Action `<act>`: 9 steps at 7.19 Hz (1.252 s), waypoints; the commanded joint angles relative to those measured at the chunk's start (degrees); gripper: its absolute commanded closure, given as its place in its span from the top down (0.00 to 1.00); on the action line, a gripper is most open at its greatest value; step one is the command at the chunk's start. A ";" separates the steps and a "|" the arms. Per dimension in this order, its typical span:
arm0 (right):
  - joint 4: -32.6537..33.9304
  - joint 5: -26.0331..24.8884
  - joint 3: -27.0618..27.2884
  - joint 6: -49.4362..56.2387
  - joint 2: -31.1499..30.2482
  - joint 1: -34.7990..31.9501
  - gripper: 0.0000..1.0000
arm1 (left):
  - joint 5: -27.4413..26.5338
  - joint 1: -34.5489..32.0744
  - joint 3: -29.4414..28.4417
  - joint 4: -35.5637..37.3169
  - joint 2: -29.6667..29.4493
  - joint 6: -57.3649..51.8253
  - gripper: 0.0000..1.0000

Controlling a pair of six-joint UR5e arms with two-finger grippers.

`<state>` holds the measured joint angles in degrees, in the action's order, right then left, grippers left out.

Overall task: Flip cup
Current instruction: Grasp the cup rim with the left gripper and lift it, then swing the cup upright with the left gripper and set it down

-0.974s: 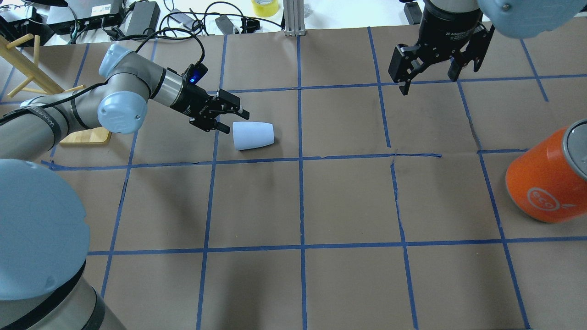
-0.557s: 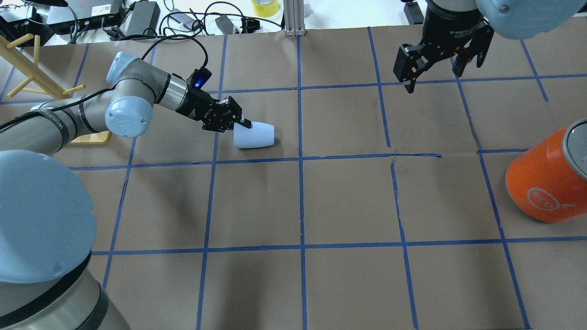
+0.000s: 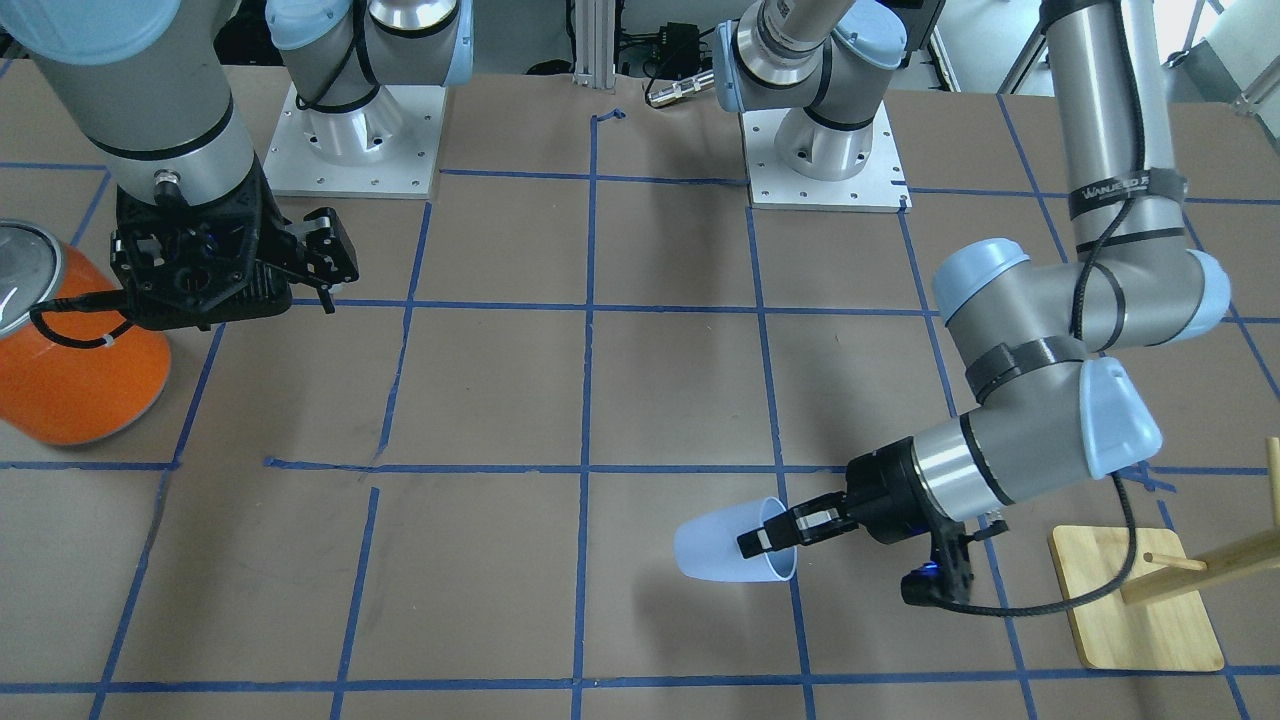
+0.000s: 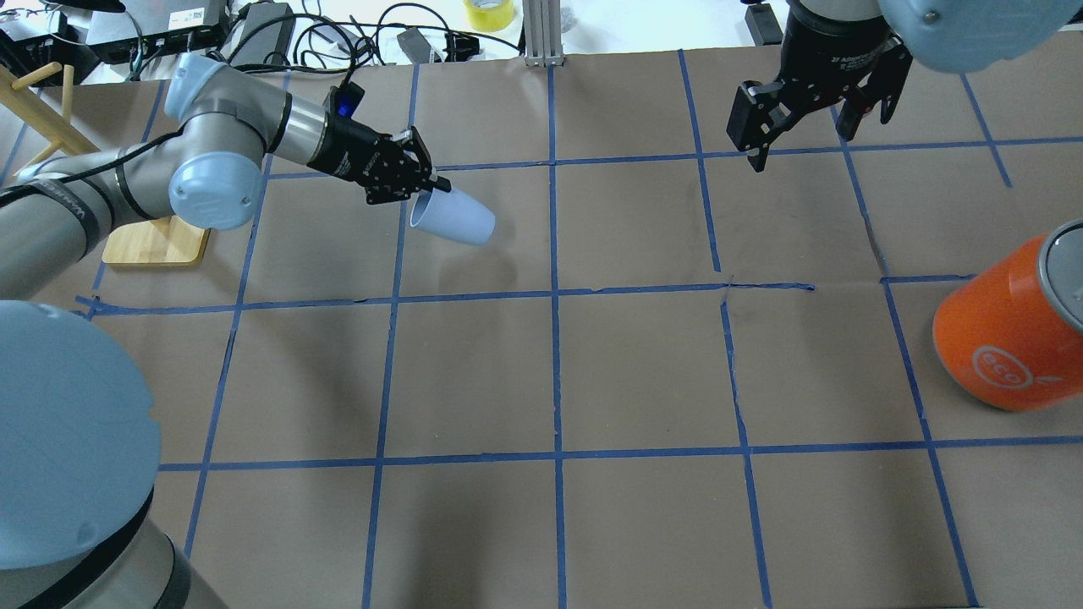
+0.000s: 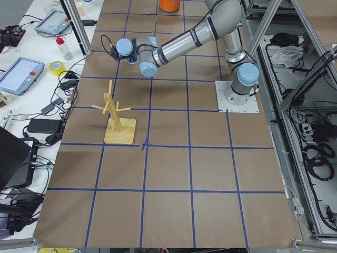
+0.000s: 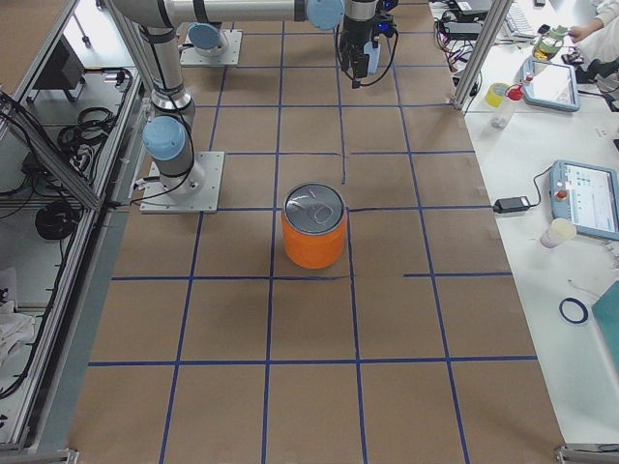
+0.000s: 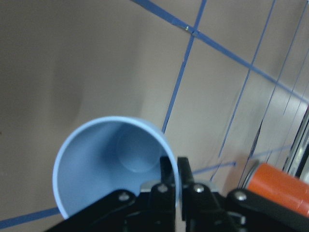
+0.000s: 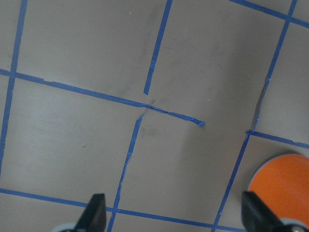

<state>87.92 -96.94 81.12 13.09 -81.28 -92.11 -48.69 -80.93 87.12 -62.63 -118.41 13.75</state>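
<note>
The pale blue cup (image 4: 455, 217) is lifted off the table, tilted on its side, its mouth toward my left gripper (image 4: 430, 188). That gripper is shut on the cup's rim, one finger inside and one outside, as the left wrist view shows (image 7: 171, 176). The front view shows the cup (image 3: 720, 543) hanging from the left gripper (image 3: 770, 537) above its shadow. My right gripper (image 4: 799, 139) is open and empty, high over the far right of the table; its fingertips (image 8: 96, 212) show wide apart in the right wrist view.
A large orange can with a silver top (image 4: 1011, 326) stands at the right edge in the top view, at the left edge in the front view (image 3: 60, 350). A wooden peg stand on a square base (image 3: 1140, 600) stands left of my left arm. Cables and boxes lie beyond the table's far edge.
My left gripper closed on the cup's rim and lifted it off the table, moving it slightly back. The right gripper stayed nearly still.
</note>
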 commanded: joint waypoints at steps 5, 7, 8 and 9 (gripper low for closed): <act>-0.56 -0.09 0.09 -0.69 -0.28 0.00 1.00 | -44.12 -0.45 -3.73 0.84 -2.62 -23.38 0.00; -0.56 -0.09 0.00 -0.18 -0.45 -0.09 1.00 | -41.48 -1.59 -3.27 1.37 -2.62 -19.99 0.00; -1.08 -0.09 0.09 -0.08 -0.54 -0.09 1.00 | -42.18 -3.69 -3.71 1.37 -2.79 -19.12 0.00; -1.35 -0.18 0.09 0.00 -0.80 -0.09 1.00 | -42.36 -4.06 -3.62 1.81 -2.79 -19.45 0.00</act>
<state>86.95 -97.04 81.17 12.95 -81.84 -92.19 -90.80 -83.95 83.52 -61.19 -121.16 -5.94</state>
